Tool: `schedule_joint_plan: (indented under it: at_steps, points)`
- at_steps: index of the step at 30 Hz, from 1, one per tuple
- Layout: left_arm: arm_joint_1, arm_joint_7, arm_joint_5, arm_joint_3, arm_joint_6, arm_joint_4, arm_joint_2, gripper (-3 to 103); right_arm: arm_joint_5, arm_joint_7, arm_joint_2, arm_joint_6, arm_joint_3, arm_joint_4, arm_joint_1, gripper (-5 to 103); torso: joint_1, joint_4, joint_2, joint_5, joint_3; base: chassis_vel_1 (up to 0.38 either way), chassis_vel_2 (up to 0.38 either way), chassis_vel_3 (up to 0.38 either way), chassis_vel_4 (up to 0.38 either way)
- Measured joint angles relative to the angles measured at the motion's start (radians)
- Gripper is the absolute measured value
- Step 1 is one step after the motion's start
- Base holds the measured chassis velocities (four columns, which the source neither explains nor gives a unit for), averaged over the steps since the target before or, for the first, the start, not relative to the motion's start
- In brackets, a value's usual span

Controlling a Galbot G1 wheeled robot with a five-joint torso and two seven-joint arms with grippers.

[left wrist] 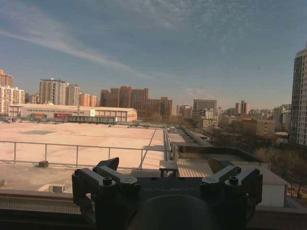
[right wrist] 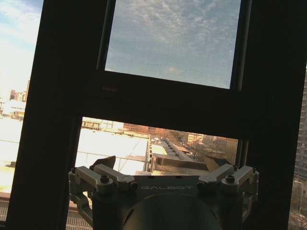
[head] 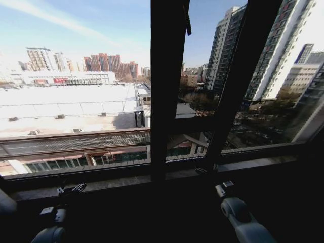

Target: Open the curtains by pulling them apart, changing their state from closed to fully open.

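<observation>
Both the left gripper (head: pixel 71 191) and right gripper (head: pixel 224 189) hang low below the window frame (head: pixel 167 91), jaws wide open, holding nothing. With no cloth in front of the glass, reaching out might just bump it.

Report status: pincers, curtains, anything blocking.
Left pincer open, empty, low before the window glass. Right pincer open, empty, facing the dark window frame. No curtain fabric across the glass. Nothing in the way.

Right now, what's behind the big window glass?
Behind the window glass: blue sky, a wide flat rooftop and tall towers. The dark frame post covers part of the city.
</observation>
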Motion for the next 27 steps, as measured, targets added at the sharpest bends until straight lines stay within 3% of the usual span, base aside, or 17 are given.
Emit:
schedule_joint_plan:
  at_steps: [27]
  points:
    - [0.000,0.000,0.000,0.000,0.000,0.000,0.000,100,0.000,0.000,0.000,0.000,0.000,0.000,0.000,100,0.000,0.0002,0.000,-0.0002,0.000,-0.355,-0.346,0.347,0.357]
